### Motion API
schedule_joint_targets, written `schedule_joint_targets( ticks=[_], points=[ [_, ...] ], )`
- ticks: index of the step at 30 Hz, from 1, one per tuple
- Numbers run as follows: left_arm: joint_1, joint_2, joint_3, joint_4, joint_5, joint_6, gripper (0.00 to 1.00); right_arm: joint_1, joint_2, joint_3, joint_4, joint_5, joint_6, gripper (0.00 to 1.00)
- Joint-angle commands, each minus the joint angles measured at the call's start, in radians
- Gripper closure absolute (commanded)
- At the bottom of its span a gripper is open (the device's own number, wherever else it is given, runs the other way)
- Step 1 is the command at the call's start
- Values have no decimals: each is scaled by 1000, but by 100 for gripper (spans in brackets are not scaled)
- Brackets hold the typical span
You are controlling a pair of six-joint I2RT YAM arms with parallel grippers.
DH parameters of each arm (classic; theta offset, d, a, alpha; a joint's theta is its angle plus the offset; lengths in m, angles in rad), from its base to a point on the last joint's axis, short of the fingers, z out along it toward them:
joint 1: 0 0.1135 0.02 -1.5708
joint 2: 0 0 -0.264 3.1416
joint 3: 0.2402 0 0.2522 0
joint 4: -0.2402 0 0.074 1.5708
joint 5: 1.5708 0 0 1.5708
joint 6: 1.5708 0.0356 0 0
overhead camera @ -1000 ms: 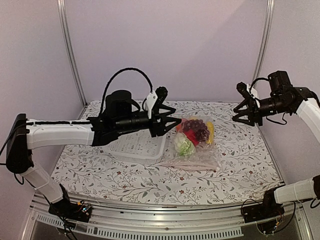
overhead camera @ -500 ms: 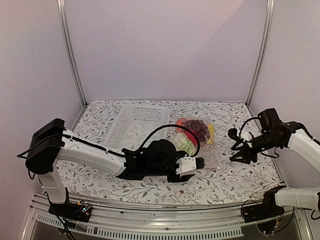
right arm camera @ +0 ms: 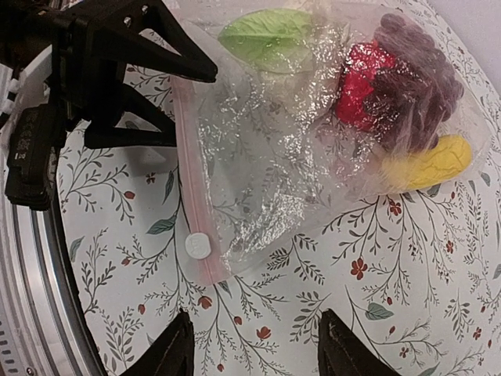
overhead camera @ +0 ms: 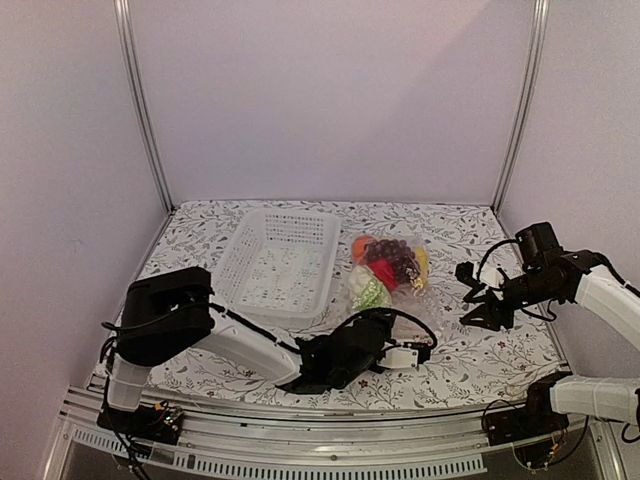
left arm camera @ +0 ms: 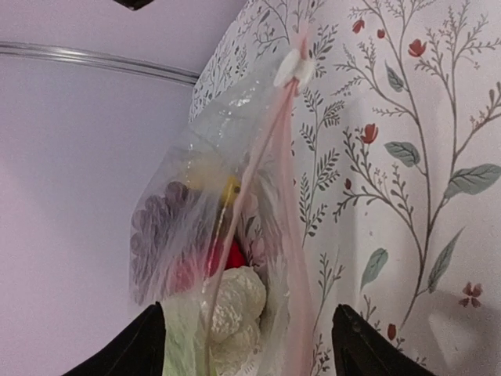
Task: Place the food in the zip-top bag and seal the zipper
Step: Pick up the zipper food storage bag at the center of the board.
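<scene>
The zip-top bag (overhead camera: 392, 285) lies flat on the flowered cloth with the food inside: purple grapes (right arm camera: 415, 86), a red fruit (right arm camera: 358, 95), yellow corn (right arm camera: 432, 160) and a cauliflower (left arm camera: 235, 307) with its green leaf (right arm camera: 266, 37). The pink zipper (right arm camera: 190, 188) runs along the bag's near edge, with its white slider (right arm camera: 197, 245) at the right end. Low at that edge, my left gripper (overhead camera: 418, 350) (left arm camera: 250, 348) is open, its fingers either side of the bag's mouth; the zipper (left arm camera: 291, 235) seems to part toward it. My right gripper (overhead camera: 470, 298) (right arm camera: 258, 352) hangs open over bare cloth, right of the slider.
A white slotted basket (overhead camera: 275, 265) stands just left of the bag, at the back middle of the table. The left arm (overhead camera: 250, 345) stretches low along the table's front. Metal frame posts (overhead camera: 140, 110) rise at the back corners.
The left arm swung from above the basket down to the bag's near edge. The right arm dropped from high on the right to beside the bag. Both grippers opened wider.
</scene>
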State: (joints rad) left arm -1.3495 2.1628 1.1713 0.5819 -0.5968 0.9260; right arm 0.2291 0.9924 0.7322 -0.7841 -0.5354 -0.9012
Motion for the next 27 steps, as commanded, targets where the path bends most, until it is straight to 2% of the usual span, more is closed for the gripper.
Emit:
schedule_joint_targets(
  ticks=[1,4,6,16,18,20,23,27],
  points=[
    [-7,63,64,135,-76,122,28,5,-7,20,11,-11,15,47],
    [-9,100,68,253,-103,204,32,5,4,25,5,-27,27,47],
    [-7,109,67,262,-104,212,38,5,8,26,6,-29,30,47],
    [28,68,93,154,-82,112,80,5,32,51,12,-86,48,50],
    [38,23,117,58,-44,42,90,6,41,92,-24,-119,49,51],
    [56,-43,164,-111,38,-82,96,6,68,212,-135,-198,47,53],
    [93,-148,235,-297,166,-236,98,7,124,421,-284,-286,36,55],
    [140,-218,347,-482,266,-354,98,7,154,618,-363,-291,45,56]
  ],
)
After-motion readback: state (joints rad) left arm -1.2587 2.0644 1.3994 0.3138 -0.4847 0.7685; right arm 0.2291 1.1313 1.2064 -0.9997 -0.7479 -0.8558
